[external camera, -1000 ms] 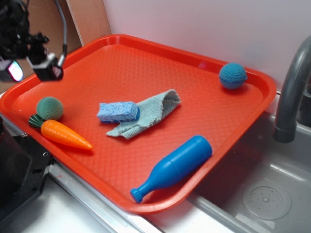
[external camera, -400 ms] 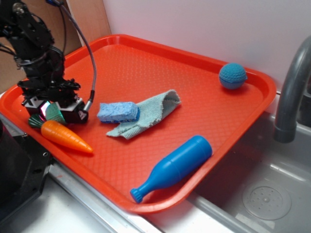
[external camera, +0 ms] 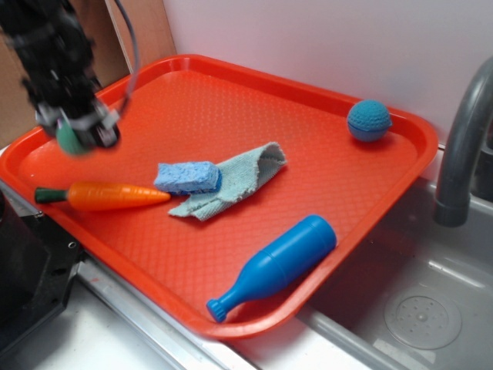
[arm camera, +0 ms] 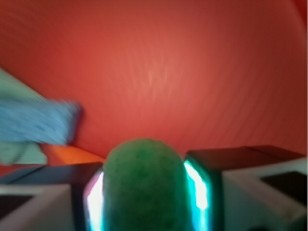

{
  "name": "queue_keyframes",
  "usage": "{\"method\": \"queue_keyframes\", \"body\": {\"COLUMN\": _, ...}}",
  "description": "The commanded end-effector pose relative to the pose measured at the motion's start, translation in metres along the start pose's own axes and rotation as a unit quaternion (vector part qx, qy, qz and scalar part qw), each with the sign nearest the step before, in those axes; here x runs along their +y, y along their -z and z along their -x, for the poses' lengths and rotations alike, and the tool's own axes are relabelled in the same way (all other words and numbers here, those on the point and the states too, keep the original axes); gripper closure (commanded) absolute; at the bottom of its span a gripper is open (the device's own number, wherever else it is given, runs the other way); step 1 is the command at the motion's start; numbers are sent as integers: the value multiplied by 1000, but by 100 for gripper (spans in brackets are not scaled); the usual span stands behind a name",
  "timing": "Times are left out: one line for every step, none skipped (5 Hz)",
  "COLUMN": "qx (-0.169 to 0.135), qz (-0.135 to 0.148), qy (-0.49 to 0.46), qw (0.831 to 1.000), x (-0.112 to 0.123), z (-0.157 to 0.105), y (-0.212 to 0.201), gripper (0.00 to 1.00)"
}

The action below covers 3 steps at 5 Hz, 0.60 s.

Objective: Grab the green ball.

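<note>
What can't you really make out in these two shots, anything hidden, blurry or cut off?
- Gripper, exterior view: motion-blurred; the green ball shows only as a smear between its fingers.
- Green ball, wrist view: bottom cut off by the frame edge.
- Sponge, wrist view: out of focus.
- Faucet, exterior view: cropped at right edge.

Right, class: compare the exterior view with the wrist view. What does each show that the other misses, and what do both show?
Only the exterior view shows the blue ball, the bottle, the faucet and the whole carrot.

Only the wrist view shows the two fingers pressed against either side of the green ball.

Both show the gripper shut on the green ball, above the tray, plus the sponge and cloth.
</note>
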<state>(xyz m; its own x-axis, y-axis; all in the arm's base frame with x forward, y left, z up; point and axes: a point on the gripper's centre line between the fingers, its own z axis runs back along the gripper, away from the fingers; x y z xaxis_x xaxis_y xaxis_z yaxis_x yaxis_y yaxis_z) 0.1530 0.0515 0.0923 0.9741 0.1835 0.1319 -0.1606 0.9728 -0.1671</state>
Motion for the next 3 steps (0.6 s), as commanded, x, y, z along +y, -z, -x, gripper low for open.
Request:
{"method": "queue_keyframes", "body": {"qx": -67, "qz": -19, "qy": 2, "qw": 998, "x": -10, "z": -48, "y": -99, "gripper": 100}}
{"method": "queue_keyframes", "body": {"qx": -69, "qz": -42, "qy": -20, "qw": 997, "x": -15, "z": -61, "y": -110, "gripper": 100}}
{"method": "queue_keyframes", "body": {"qx": -54, "qz": -49, "qy": -28, "qw": 997, "x": -13, "z": -63, "y": -103, "gripper": 100}}
